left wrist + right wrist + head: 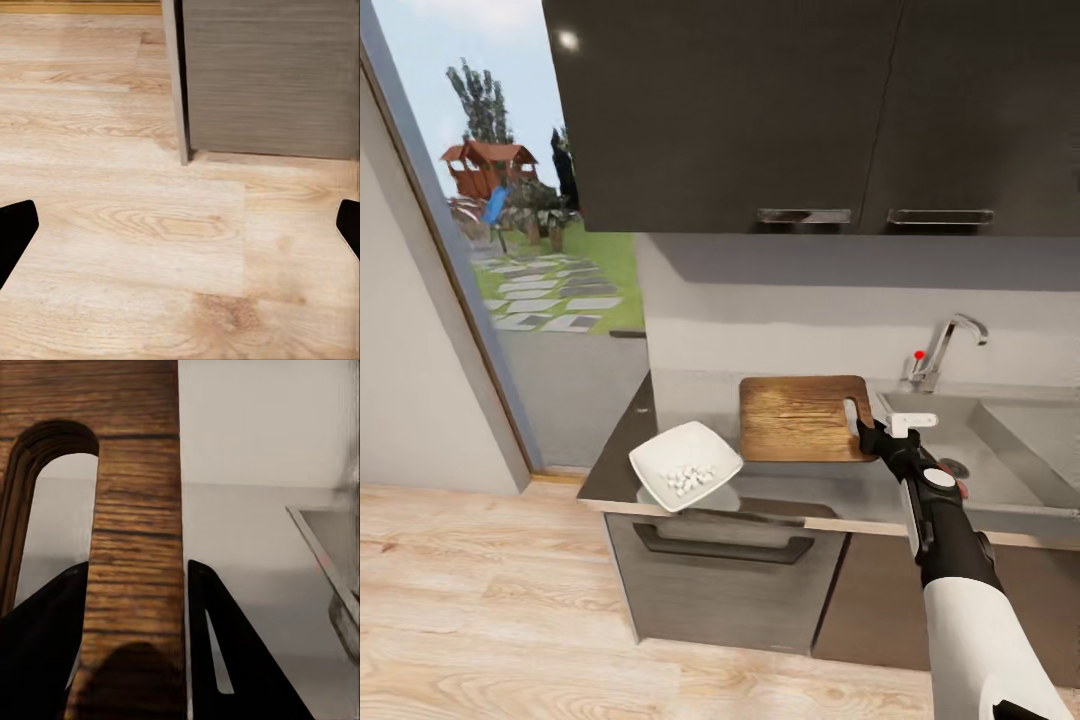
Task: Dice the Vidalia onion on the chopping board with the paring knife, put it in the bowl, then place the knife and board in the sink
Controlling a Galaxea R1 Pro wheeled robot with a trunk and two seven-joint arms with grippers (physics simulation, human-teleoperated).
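Window (540, 220), far left: garden with a red playhouse outside.

Floor (470, 590): light wood planks, left and near. In the left wrist view the same planks (150, 247) run up to a grey cabinet corner (262, 75); the left gripper (180, 232) has its two dark fingertips (15, 232) at opposite edges of the picture, spread wide, nothing between them.

Countertop (650, 420): grey, light-wood front edge, over dark cabinets with a drawer handle (725, 545).

Bowl (686, 464): white, squarish, on the near left part of the countertop at its front edge, tilted toward the viewer; small white diced pieces (690, 477) lie inside.

Board (800, 418): brown wood, just right of the bowl, held up above the countertop, handle slot at its right end beside the sink.

Right gripper (872, 432): at the board's right end. In the right wrist view its dark fingers (225, 660) sit on either side of the board's (135, 547) strip beside the slot, clamped on it.

Sink (960, 440): grey basin, right of the board, dark drain partly behind the arm; chrome tap (945, 350) with red knob at its far edge.

Wall cabinets (810, 110): dark, two handles, above.
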